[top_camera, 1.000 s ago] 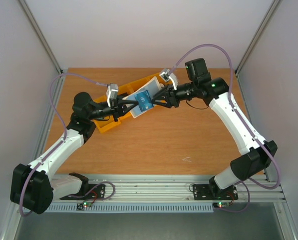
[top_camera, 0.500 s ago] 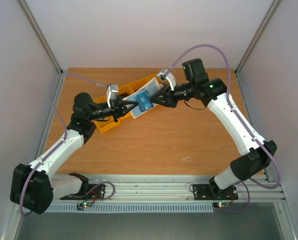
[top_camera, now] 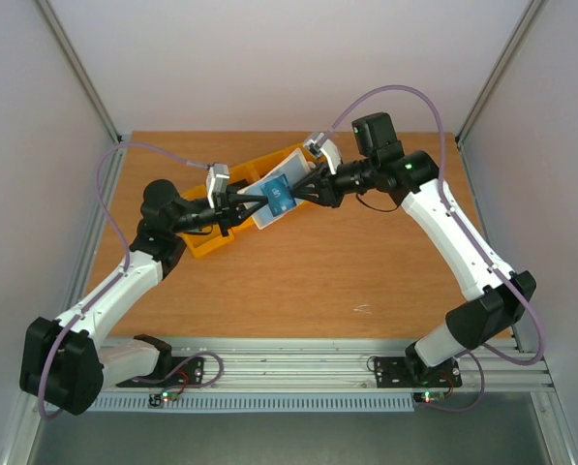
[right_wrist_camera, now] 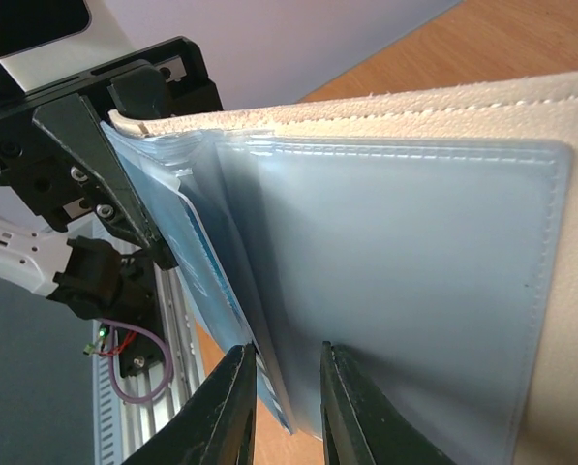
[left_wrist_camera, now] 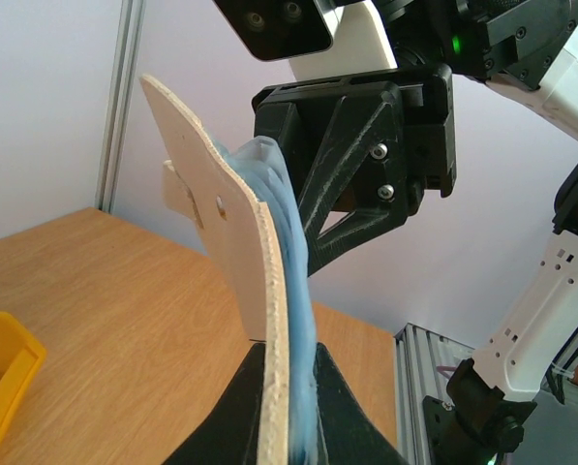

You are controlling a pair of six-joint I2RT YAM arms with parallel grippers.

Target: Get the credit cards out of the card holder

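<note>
Card holder aloft between my arms: cream outside, pale-blue clear pockets, blue card tucked in. Left gripper clamped on its edge; right gripper straddles a pocket leaf, bite unclear.

Overhead, close wrist views, shared card holder

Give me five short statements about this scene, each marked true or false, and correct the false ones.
1. The card holder is held up off the table. True.
2. The left fingers clamp its lower edge. True.
3. The yellow bins sit beside the right arm's base. False: they sit toward the back left, far from both bases.
4. The right wrist camera faces the holder's cream outside. False: it faces the pale blue pocket side.
5. A blue card shows in the holder from above. True.
</note>
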